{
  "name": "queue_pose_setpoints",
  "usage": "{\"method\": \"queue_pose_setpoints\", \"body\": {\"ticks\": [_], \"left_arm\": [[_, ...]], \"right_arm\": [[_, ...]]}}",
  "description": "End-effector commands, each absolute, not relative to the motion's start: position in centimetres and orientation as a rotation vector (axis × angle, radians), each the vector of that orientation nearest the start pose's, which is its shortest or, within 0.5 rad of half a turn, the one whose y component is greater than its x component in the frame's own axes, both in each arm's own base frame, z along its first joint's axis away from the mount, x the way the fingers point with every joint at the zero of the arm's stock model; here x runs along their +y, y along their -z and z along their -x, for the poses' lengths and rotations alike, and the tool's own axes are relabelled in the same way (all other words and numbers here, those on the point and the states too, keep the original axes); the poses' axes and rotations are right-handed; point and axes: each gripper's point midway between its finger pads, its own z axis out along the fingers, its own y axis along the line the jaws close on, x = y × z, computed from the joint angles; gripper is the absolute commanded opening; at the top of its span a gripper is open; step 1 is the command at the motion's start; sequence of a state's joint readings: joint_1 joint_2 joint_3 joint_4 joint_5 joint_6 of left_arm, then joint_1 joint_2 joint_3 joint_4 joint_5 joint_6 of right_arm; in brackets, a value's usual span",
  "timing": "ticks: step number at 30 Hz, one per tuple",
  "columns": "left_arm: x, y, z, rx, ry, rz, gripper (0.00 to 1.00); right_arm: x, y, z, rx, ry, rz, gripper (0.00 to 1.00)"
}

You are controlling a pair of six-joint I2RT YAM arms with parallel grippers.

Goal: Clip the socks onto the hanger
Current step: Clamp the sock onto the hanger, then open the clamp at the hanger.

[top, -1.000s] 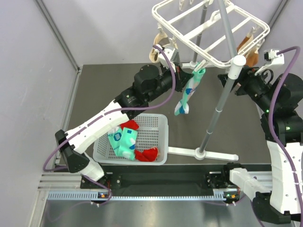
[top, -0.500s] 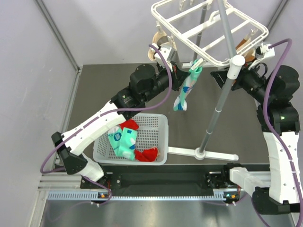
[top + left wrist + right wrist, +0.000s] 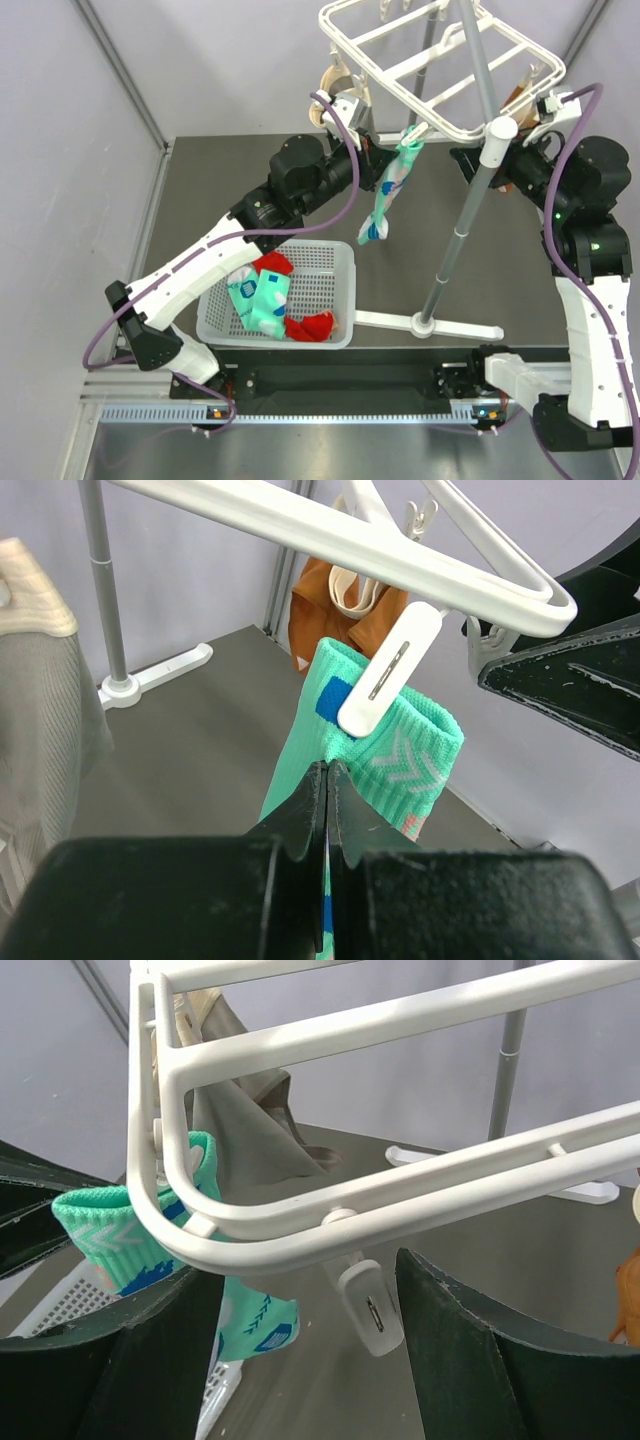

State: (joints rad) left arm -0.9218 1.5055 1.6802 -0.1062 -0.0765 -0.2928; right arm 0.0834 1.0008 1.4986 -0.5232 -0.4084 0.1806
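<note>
Slippage threatens: the left hand [image 3: 327,772] pinches the green sock [image 3: 410,750] below the clip [image 3: 390,670], the right hand [image 3: 305,1270] gapes wide around the hanger [image 3: 400,1018], so releasing before the clip bites drops it.

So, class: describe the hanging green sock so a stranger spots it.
Find the white hanger on the grey pole. From a clip on its near edge dangles one mint sock. Nearby hang beige socks and orange socks; its twin lies in the basket.
</note>
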Motion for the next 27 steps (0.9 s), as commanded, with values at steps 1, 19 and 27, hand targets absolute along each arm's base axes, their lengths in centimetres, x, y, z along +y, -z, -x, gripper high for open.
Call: {"method": "queue_pose_setpoints", "body": {"ticks": [1, 19, 27], "left_arm": [[-37.2, -48.4, -29.1, 1.441, 0.921, -0.392, 0.00], [-36.5, -48.4, -29.0, 1.435, 0.914, -0.387, 0.00], [-34.8, -48.6, -27.5, 1.427, 0.941, -0.385, 0.45]], "right_arm": [[9.9, -47.4, -28.5, 1.531, -0.483, 0.279, 0.68], [10.9, -47.6, -30.0, 1.498, -0.543, 0.291, 0.16], [12.4, -47.4, -29.1, 1.536, -0.688, 0.270, 0.00]]}}
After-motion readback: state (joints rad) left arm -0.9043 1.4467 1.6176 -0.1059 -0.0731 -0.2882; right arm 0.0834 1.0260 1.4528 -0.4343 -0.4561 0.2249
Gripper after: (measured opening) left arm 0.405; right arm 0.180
